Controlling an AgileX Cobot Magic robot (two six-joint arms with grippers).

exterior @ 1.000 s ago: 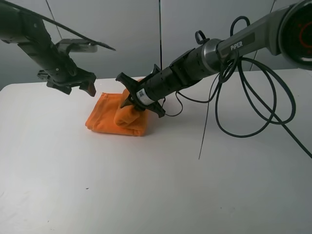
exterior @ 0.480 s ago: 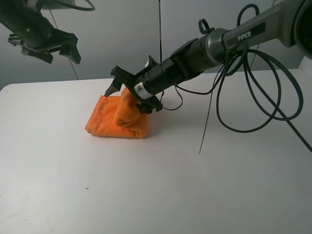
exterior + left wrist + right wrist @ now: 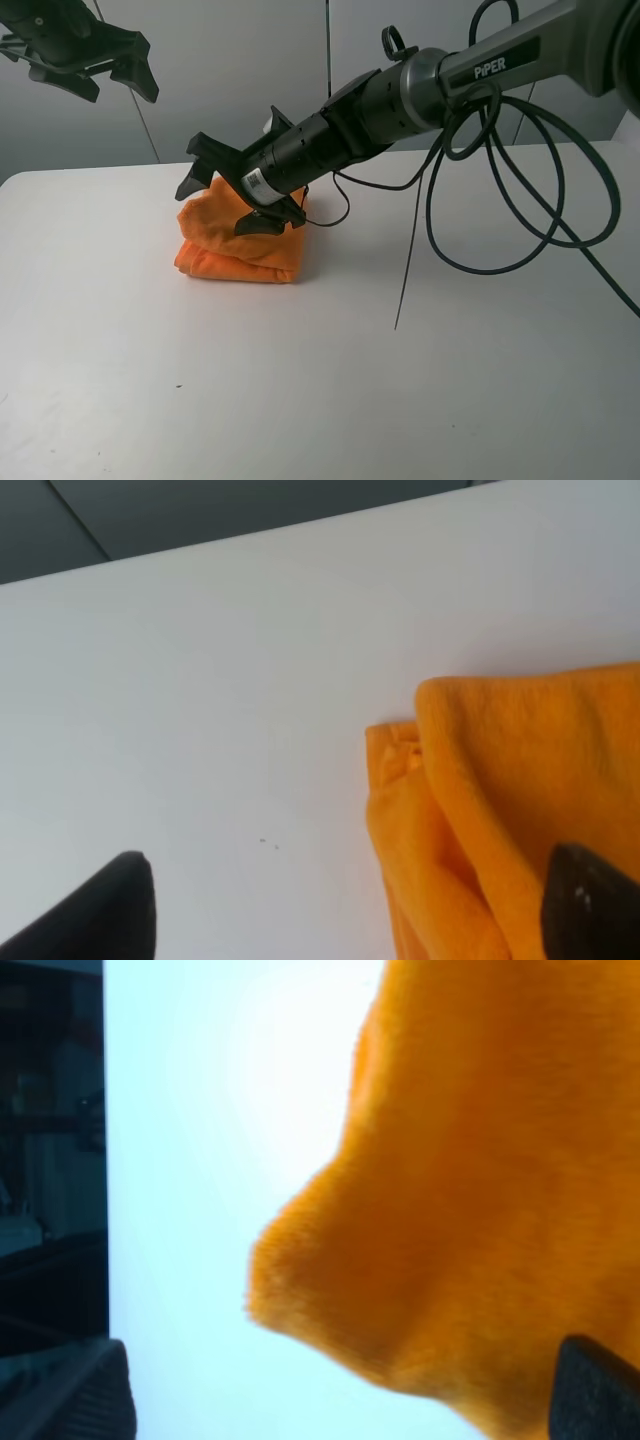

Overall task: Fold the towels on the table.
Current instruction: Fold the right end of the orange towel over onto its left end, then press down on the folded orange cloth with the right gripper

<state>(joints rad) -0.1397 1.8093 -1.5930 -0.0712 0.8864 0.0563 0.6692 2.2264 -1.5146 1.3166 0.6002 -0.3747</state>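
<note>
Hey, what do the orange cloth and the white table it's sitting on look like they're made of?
The orange cloth looks like soft, fuzzy fabric, likely microfiber or fleece: the right wrist view shows a fine nap, and it slumps into rounded folds. The table appears to be a hard, smooth white surface, perhaps laminate or painted board; it is flat with a faint sheen, though the exact material is unclear.

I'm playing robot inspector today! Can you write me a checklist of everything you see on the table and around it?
Surface: white table, a tiny dark speck near the front.
Job's things: orange towel folded in a bundle, top layer lumpy.
Clutter: nothing seen.
Claws: right claw open, over the towel, reaching across the middle; left claw open, raised high, holding nothing.
Cables: black cables loop from the right arm over the table.
Surroundings: grey wall panels behind.
</note>
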